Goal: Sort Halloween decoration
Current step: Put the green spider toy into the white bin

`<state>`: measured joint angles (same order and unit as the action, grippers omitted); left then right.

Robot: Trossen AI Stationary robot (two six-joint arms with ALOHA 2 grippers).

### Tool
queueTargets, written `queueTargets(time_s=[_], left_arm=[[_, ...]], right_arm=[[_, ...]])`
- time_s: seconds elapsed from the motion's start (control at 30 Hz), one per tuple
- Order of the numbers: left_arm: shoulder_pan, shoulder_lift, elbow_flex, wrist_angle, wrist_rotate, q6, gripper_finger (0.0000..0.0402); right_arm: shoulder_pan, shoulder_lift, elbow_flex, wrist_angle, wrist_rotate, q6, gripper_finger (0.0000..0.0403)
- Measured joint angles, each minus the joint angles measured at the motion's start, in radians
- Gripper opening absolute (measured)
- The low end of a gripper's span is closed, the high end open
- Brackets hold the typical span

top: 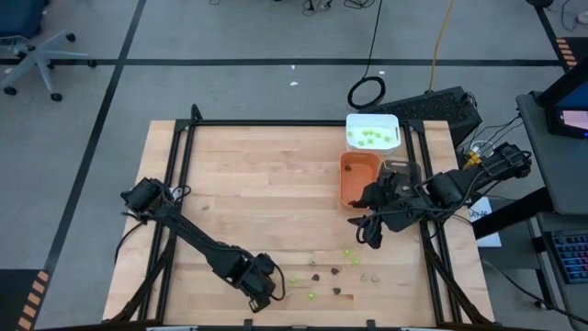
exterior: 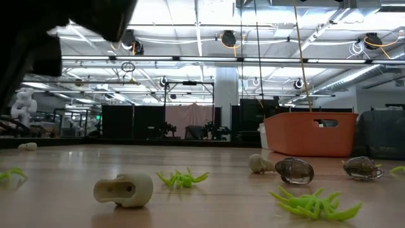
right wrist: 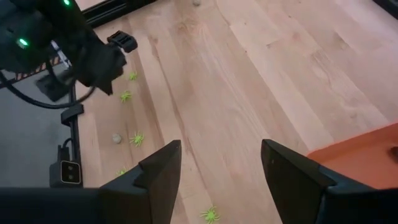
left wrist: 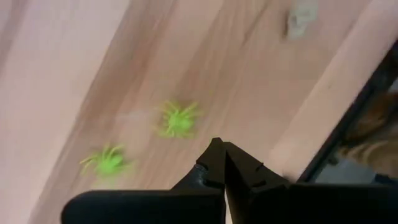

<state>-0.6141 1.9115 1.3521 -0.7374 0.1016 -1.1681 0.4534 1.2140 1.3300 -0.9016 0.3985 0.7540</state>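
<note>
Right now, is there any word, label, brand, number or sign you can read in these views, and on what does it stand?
None can be read.
The orange tray, the white tray and the wooden table show no print.
A white sheet lies by the table's right edge: any marks on it are too small to read.
The pink screen at far right shows no legible text.
</note>
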Motion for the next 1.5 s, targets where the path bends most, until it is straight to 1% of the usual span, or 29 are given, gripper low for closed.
queueTargets(time_s=[0.13, 0.2, 0.27, 0.33, 0.43, 0.53, 0.67, 0.83, 0.97, 1.1, 1.17, 1.3, 1.33, 1.4, 1.5], left_arm=[[-0.012, -0.072, -0.001, -0.095, -0.015, 0.036, 0.0001], [-0.01, -0.122, 0.0, -0.159, -0.046, 0.072, 0.0001], [0.003, -0.163, -0.001, -0.202, -0.046, 0.114, 0.0001], [0.008, -0.207, -0.016, -0.19, -0.056, 0.17, 0.0001], [0.005, -0.257, -0.05, -0.128, -0.082, 0.226, 0.0003], [-0.022, -0.253, -0.099, -0.092, -0.11, 0.249, 0.002], [-0.066, -0.241, -0.153, 0.024, -0.141, 0.252, 0.0068], [-0.108, -0.209, -0.165, 0.04, -0.218, 0.153, 0.0133], [-0.137, -0.176, -0.165, 0.04, -0.249, 0.078, 0.0167], [-0.167, -0.143, -0.165, 0.044, -0.257, 0.076, 0.0175], [-0.186, -0.132, -0.165, 0.044, -0.289, 0.079, 0.0176], [-0.232, -0.129, -0.165, 0.026, -0.461, 0.098, 0.0176], [-0.242, -0.129, -0.165, 0.013, -0.489, 0.101, 0.0176], [-0.261, -0.129, -0.177, 0.009, -0.506, 0.091, 0.0176], [-0.289, -0.129, -0.22, 0.032, -0.497, 0.055, 0.0176]], right_arm=[[0.001, 0.0, -0.001, -0.001, -0.001, 0.01, 0.0205], [0.007, 0.0, -0.001, 0.0, -0.002, 0.016, 0.0205], [0.013, 0.0, 0.0, 0.0, -0.003, 0.018, 0.0205], [0.021, 0.0, -0.001, -0.001, -0.005, 0.02, 0.0205], [0.035, 0.0, -0.001, -0.001, -0.006, 0.026, 0.0205], [0.048, 0.0, -0.001, -0.003, -0.008, 0.015, 0.0205], [0.053, 0.0, -0.001, -0.027, -0.008, 0.031, 0.0205], [0.053, 0.0, -0.001, -0.023, -0.008, 0.046, 0.0205], [0.053, 0.0, -0.001, -0.011, -0.008, 0.043, 0.0205], [0.053, 0.0, -0.001, 0.002, -0.008, 0.045, 0.0205], [0.053, 0.0, -0.001, 0.008, -0.008, 0.045, 0.0205], [0.053, 0.0, -0.001, 0.011, -0.007, 0.056, 0.0205], [0.053, 0.0, -0.001, 0.011, -0.007, 0.062, 0.0205], [0.053, 0.0, -0.001, 0.011, -0.007, 0.071, 0.0205], [0.053, 0.0, -0.001, 0.011, -0.007, 0.073, 0.0205]])
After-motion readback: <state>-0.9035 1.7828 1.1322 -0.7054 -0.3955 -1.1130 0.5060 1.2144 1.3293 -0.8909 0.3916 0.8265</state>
